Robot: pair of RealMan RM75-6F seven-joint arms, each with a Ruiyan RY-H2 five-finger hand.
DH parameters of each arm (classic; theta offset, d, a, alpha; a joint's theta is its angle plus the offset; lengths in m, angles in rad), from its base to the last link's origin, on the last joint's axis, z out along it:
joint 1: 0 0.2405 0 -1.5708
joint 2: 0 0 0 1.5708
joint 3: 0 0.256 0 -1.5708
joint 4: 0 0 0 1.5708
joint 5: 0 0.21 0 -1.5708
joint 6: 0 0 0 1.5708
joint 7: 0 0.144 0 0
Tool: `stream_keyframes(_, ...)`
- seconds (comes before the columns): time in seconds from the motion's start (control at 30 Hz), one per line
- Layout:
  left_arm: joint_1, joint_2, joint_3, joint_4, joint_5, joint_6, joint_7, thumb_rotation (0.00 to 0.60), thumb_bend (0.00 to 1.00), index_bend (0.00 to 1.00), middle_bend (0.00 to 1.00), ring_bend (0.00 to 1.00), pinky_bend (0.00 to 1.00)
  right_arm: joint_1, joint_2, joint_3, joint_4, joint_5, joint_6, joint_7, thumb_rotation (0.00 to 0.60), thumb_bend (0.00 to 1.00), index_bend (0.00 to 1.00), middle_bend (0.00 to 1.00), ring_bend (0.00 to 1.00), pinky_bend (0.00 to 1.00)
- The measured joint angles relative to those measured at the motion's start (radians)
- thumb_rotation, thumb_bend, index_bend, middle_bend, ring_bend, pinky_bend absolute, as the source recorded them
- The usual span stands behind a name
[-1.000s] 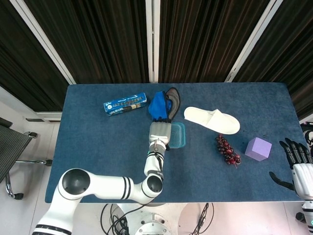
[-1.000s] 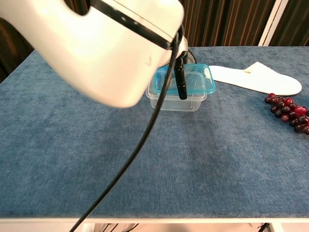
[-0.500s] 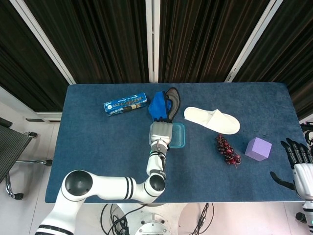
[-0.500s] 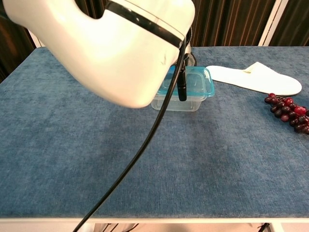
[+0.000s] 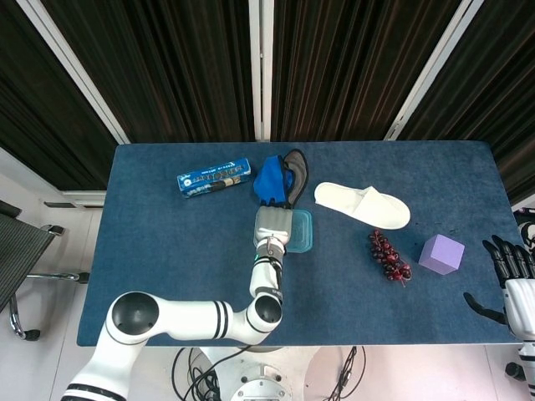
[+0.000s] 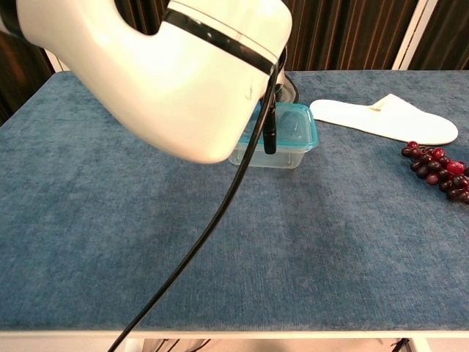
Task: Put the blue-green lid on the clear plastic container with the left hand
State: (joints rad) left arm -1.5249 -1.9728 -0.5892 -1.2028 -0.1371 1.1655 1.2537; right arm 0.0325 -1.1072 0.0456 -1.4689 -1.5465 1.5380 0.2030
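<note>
A: Left hand is down over the middle of the table, lying across the left half of the blue-green lid, back of the hand facing up at the head camera

B: And that lid sits on the clear plastic container; in the chest view the lid looks level on the rim, with the transparent wall showing beneath it

A: Can you see how the fingers lie?

B: No. From above only the silver back of the hand shows, and from the chest the big white arm and its black cable block most of it. Whether it grips the lid or just rests on it, I cannot tell

A: The right hand is well away, at the table's far right edge, fingers spread apart and holding nothing

B: Around the container: a blue cloth with a dark item against it just behind the hand, a white slipper off to the right, and a bunch of dark red grapes nearer the front edge

A: A purple block sits beside the grapes, apart from them, and a blue packet lies toward the back left

B: The lid and container are near the slipper's heel but not touching it
</note>
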Motion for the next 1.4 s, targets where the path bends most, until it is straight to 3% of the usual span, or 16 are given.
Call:
stream_keyframes(1.0,0.004,-0.013,-0.030,0.027,-0.030,-0.033,0.074,0.600,0.09,0.30,0.17,0.00,0.09,-0.006,-0.001,0.000,-0.004,0.008,0.000,-0.006,0.600,0.12,0.00,0.00,0.00,0.00)
stream_keyframes(1.3,-0.004,-0.027,-0.034,0.046,-0.014,-0.039,0.076,0.600,0.09,0.27,0.16,0.00,0.09,-0.009,-0.002,0.000,0.000,0.009,0.000,-0.001,0.600,0.12,0.00,0.00,0.00,0.00)
stream_keyframes(1.4,-0.002,-0.027,-0.035,0.042,-0.013,-0.039,0.077,0.600,0.09,0.21,0.15,0.00,0.09,-0.011,-0.001,0.001,0.001,0.010,0.003,0.001,0.600,0.12,0.00,0.00,0.00,0.00)
